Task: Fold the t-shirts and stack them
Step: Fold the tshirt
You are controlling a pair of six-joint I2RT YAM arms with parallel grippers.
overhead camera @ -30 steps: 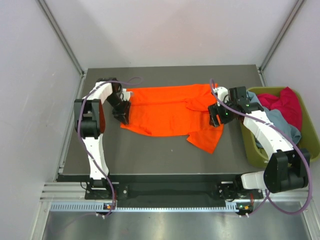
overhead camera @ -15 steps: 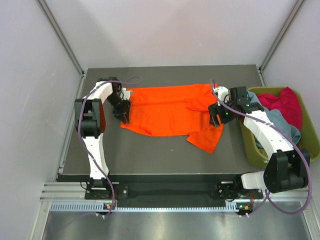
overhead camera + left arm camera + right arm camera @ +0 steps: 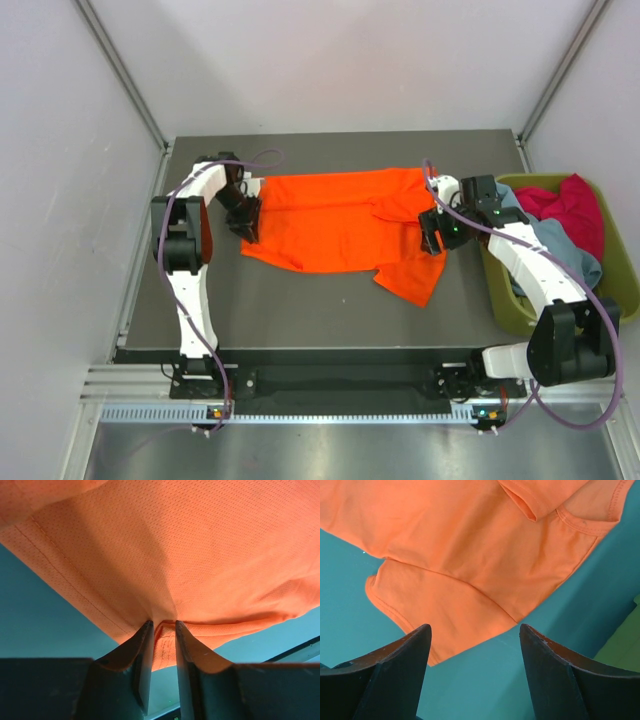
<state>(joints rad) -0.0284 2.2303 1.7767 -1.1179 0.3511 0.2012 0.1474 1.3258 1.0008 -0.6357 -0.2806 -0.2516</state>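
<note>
The bright orange t-shirt [image 3: 335, 220] lies spread and rumpled across the middle of the table. My left gripper [image 3: 247, 224] is at its left hem and is closing on a pinch of that cloth, as the left wrist view [image 3: 163, 626] shows. My right gripper [image 3: 432, 236] hovers over the shirt's right side, open and empty; in the right wrist view [image 3: 475, 630] its fingers frame a sleeve [image 3: 435, 615] and the neckline [image 3: 585, 522]. A magenta-red shirt [image 3: 572, 210] and a grey-blue shirt [image 3: 560, 250] lie bunched in the bin.
An olive-green bin [image 3: 505, 300] stands at the table's right edge, close to my right arm. White walls with metal rails enclose the table on three sides. The table's dark surface [image 3: 300, 310] shows in front of the shirt.
My left gripper has shifted slightly. My right gripper has barely moved. The shirt's shape is almost unchanged.
</note>
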